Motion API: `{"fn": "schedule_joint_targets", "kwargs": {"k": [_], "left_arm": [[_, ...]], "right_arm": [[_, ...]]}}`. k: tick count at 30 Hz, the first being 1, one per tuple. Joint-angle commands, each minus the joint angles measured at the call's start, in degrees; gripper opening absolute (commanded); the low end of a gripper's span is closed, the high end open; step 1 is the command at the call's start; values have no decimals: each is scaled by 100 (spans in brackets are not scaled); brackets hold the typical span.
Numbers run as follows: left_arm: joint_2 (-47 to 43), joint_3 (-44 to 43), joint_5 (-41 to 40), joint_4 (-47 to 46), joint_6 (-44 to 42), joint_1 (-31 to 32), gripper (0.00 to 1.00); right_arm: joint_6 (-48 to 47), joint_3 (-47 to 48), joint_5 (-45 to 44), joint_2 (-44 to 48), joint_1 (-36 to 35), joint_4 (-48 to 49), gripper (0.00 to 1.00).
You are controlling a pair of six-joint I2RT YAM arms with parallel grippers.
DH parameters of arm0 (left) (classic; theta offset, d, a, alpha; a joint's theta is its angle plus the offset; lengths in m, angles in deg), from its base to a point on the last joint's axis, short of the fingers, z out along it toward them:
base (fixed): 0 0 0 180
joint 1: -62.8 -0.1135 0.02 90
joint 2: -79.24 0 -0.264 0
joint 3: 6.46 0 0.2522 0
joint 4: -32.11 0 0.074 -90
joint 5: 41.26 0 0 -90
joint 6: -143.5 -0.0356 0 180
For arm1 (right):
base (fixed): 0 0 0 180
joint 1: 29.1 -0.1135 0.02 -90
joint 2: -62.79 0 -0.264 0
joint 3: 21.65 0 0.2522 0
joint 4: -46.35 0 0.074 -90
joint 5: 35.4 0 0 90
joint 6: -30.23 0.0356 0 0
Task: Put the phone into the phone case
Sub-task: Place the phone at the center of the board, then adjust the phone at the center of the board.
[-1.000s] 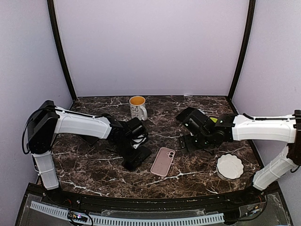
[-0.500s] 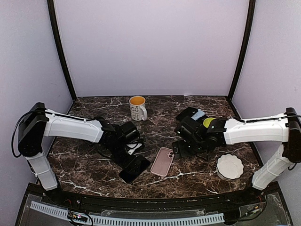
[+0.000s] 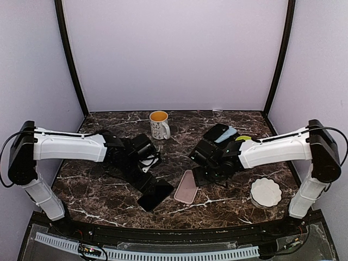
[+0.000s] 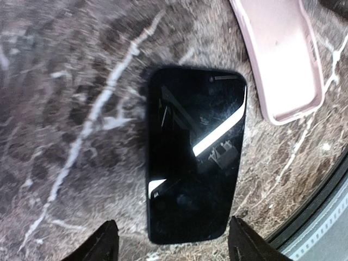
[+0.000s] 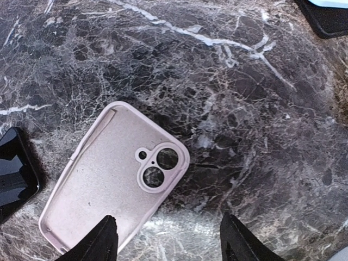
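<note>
Phone [image 3: 155,196]: black, screen up, lying flat on the marble table [image 3: 98,196]. From my overhead view it sits toward 6 o'clock of the tabletop, near the front edge. It is not in the case.

Phone case [image 3: 186,187]: pink, hollow side up, with nothing in it. It lies just beside the phone, at about the phone's 3 o'clock. In the left wrist view I see a thin strip of marble between the phone [image 4: 193,168] and the case [image 4: 280,60], so they lie apart.

Left gripper [image 3: 144,173]: jaws spread wider than the phone's width and gripping nothing. From overhead the phone lies at its 5 o'clock, close by. In the wrist view the phone's near short end sits just ahead of the gap between the fingertips [image 4: 106,244] and touches neither one.

Right gripper [image 3: 202,173]: jaws wide apart and empty. From overhead the case lies at its 7 o'clock, just beside it. In the right wrist view the case [image 5: 117,179] fills the lower left and one fingertip [image 5: 103,242] overlaps its edge. I cannot tell whether they touch.

Mug [image 3: 159,124]: white, standing upright at 12 o'clock of the table, well apart from both grippers.

Dish [image 3: 266,191]: white, at 4 o'clock of the table.
</note>
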Motion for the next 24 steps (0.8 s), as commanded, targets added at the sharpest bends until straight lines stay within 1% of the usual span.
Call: {"fn": "schedule_joint_targets", "kwargs": {"k": [1, 3, 6, 9, 12, 13, 14, 16, 20, 24], "left_arm": [[-422, 225, -573, 463, 37, -136, 67], [-406, 375, -782, 617, 61, -253, 61], [-287, 676, -1176, 800, 47, -394, 58], [-73, 686, -1145, 797, -4, -493, 55], [307, 669, -1353, 844, -7, -509, 54], [404, 635, -1359, 882, -24, -504, 51], [603, 619, -1249, 890, -51, -472, 47], [804, 597, -1106, 885, -125, -327, 46], [915, 613, -732, 791, -302, 26, 46], [884, 598, -255, 650, -405, 342, 46]], "right_arm": [[-19, 165, 87, -335, -131, 232, 61], [-62, 239, 51, -486, -165, 162, 60], [-84, 309, -14, -639, -219, 63, 60], [-89, 302, -22, -692, -250, 60, 60], [-51, 261, -33, -720, -274, 64, 60], [-45, 244, -37, -718, -278, 60, 60], [-35, 226, -44, -713, -279, 56, 60], [-18, 172, -82, -681, -287, 40, 59], [-87, 48, -224, -630, -271, 30, 59], [-350, 172, -405, -723, -248, -95, 58]]}}
